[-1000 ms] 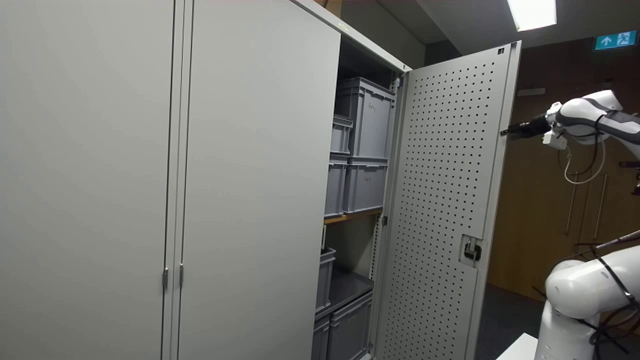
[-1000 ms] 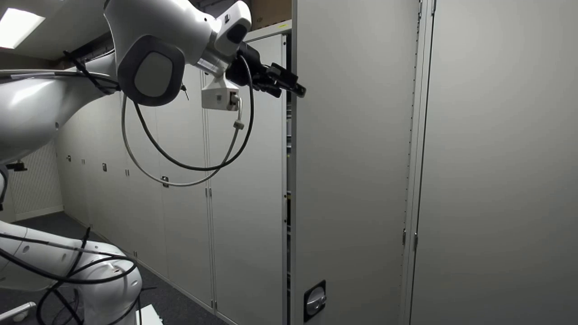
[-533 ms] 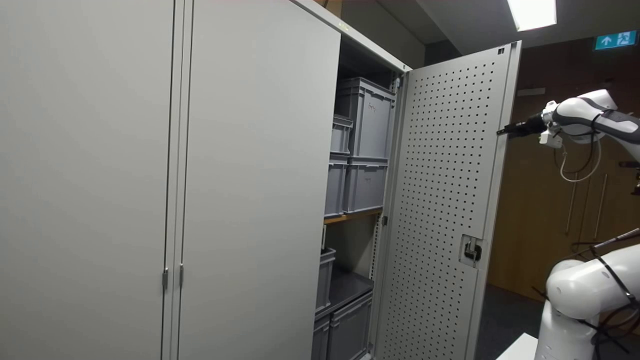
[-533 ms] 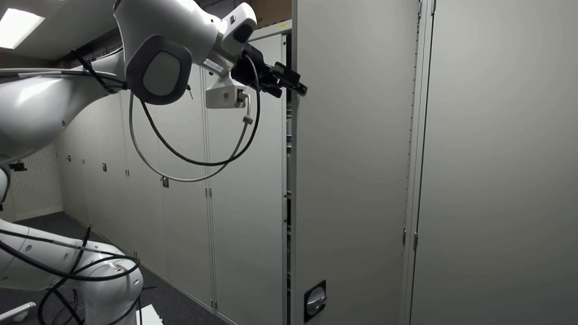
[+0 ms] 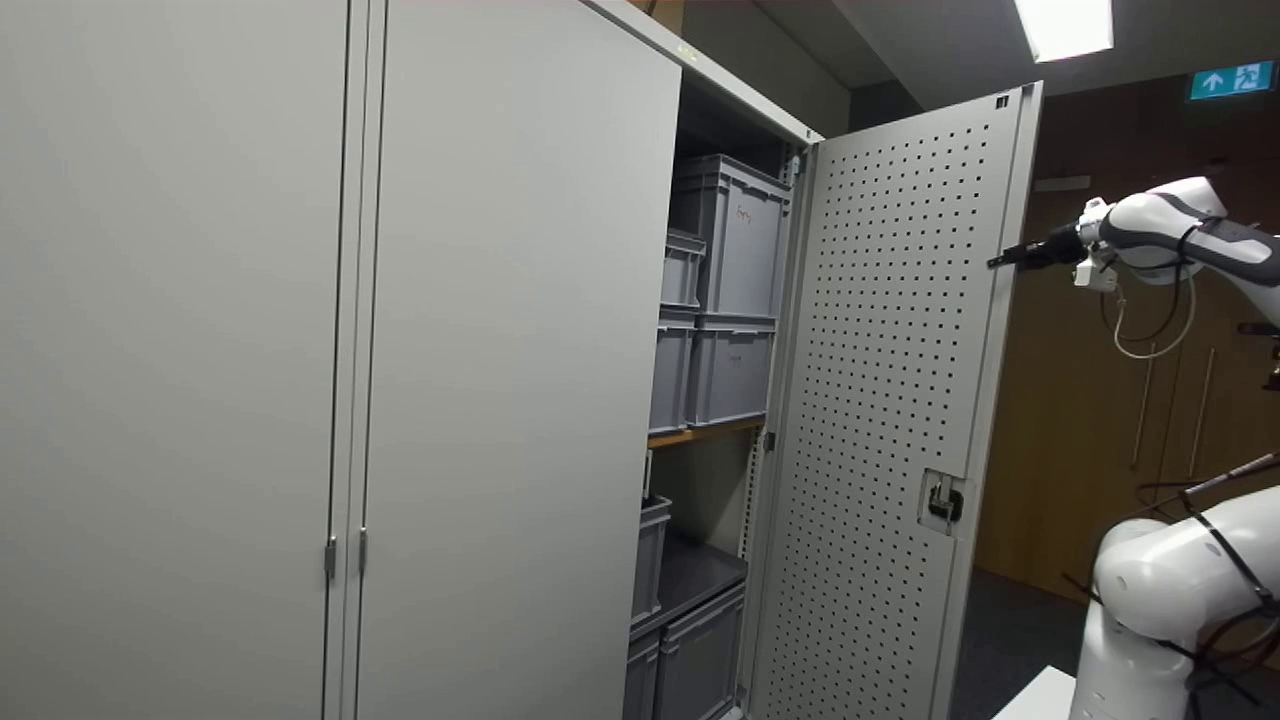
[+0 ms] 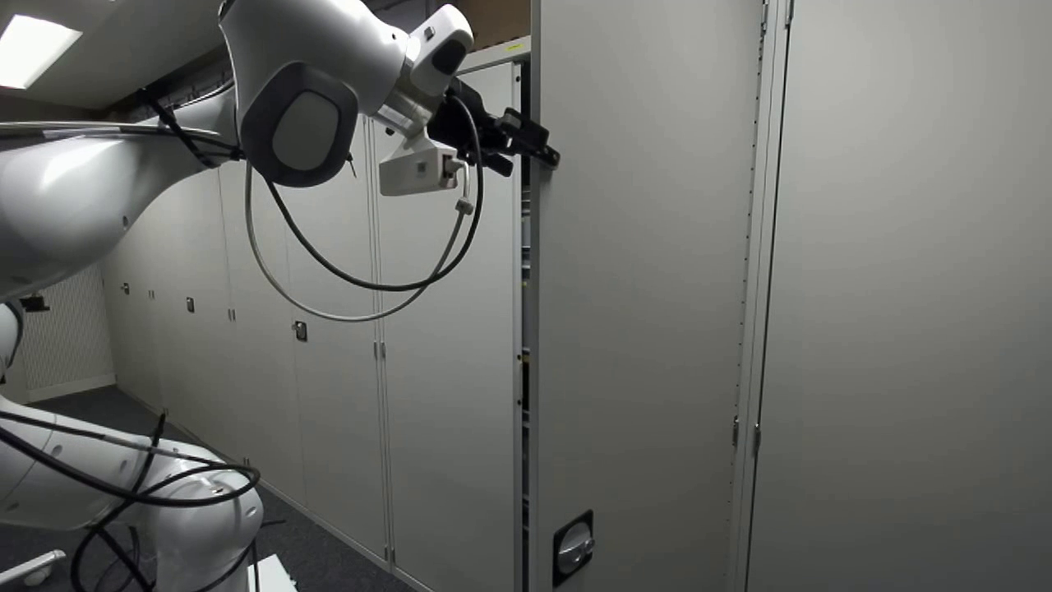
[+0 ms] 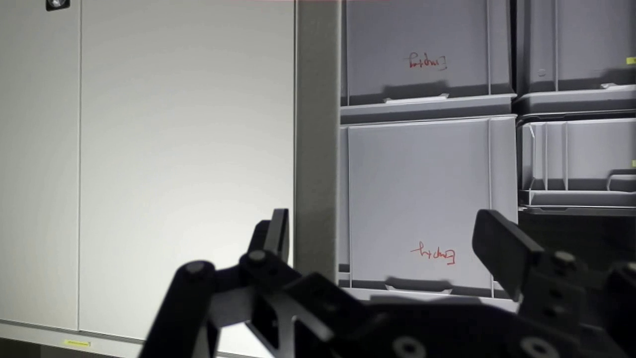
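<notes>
Upside down in the wrist view: a black gripper [image 7: 382, 219], with jaws spread wide and base cut off by the bottom edge. Framed between its fingers [image 7: 503, 249]: a grey upright strip [image 7: 316, 149] and, farther back, a tall grey box [image 7: 422, 189] marked "Empty" in red. To the left of that strip: a pale panel [image 7: 186, 149], washed out in part by glare.

Nearest to the gripper: the swung-out door [image 5: 880, 380], hinged to the cabinet [image 5: 740, 90] and standing well out from it. In both exterior views, overlapped by the fingers high up on its free edge; perhaps touched by them, perhaps just apart, with too little contrast to settle it. Shown in an exterior view by its perforated inner face, with the bottom cut off. Shown in an exterior view by its plain outer face, with a handle [image 6: 574, 548] low down and both top and bottom out of frame.

Half hidden behind a closed door [image 5: 520, 350]: stacked grey boxes [image 5: 735, 375] on a shelf [image 5: 705, 433], with red writing too small to read. Narrowed to a dark slit [image 6: 526, 386] in an exterior view: the inside of the cabinet. Broken into two stretches in both exterior views: the white arm [image 6: 320, 41], with the joining part out of frame and a black cable [image 6: 386, 287] looping below the wrist.
</notes>
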Tool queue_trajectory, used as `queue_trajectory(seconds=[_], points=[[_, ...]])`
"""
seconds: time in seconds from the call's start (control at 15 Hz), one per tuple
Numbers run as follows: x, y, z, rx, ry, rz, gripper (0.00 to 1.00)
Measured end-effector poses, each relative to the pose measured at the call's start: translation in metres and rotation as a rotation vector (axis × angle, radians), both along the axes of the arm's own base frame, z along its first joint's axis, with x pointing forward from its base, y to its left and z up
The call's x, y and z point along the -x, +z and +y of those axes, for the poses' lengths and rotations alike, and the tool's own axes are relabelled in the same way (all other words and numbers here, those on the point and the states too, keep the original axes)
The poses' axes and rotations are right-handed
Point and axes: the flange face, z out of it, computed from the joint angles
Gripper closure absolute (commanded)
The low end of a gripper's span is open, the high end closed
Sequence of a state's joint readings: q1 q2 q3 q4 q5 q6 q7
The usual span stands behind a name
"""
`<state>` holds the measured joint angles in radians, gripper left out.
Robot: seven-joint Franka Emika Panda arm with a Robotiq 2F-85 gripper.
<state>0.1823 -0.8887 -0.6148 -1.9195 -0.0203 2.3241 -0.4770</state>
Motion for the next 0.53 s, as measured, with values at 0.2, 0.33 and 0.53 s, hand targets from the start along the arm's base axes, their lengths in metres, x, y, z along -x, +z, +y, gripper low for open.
queue_trajectory(seconds=[0.2,0.33,0.53], points=[[-0.0039,0.0019,0.0026,0.005,0.013,-0.002,0.0],[-0.0058,0.0028,0.0044,0.009,0.018,-0.002,0.0],[-0.009,0.0043,0.0088,0.015,0.029,-0.002,0.0]])
